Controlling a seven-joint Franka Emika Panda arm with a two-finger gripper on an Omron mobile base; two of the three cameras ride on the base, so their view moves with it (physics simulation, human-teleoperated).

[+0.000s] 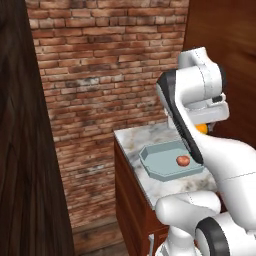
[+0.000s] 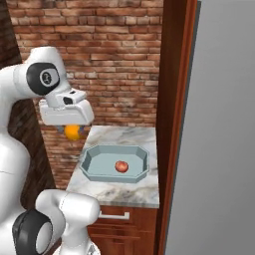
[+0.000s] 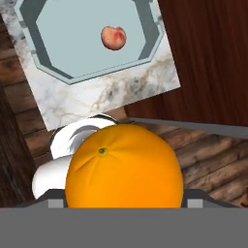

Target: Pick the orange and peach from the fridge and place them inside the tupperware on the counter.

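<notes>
Gripping the orange (image 3: 124,167), the gripper (image 2: 72,130) hangs in the air off the counter's edge, its hand closed around the fruit. In the hand view the orange sits at six o'clock, large and close, its small green stem dimple turned toward the camera, and a finger shows on each side of it. In the right base view the same orange (image 2: 73,131) peeks out beneath the white hand, at about ten o'clock from the tupperware (image 2: 94,172) and higher than it. In the left base view a sliver of the orange (image 1: 201,128) shows past the arm, at about one o'clock from the tray.

The tupperware (image 1: 155,164) rests on the counter (image 2: 130,135), well inside its marble edge. Inside it lies the peach (image 2: 121,166), alone, near the middle of the floor and clear of the walls; in the hand view the peach (image 3: 113,38) sits at twelve o'clock.

The fridge (image 2: 219,149) stands at three o'clock of the counter, its flat grey face shut. No writing or labels can be read anywhere.
</notes>
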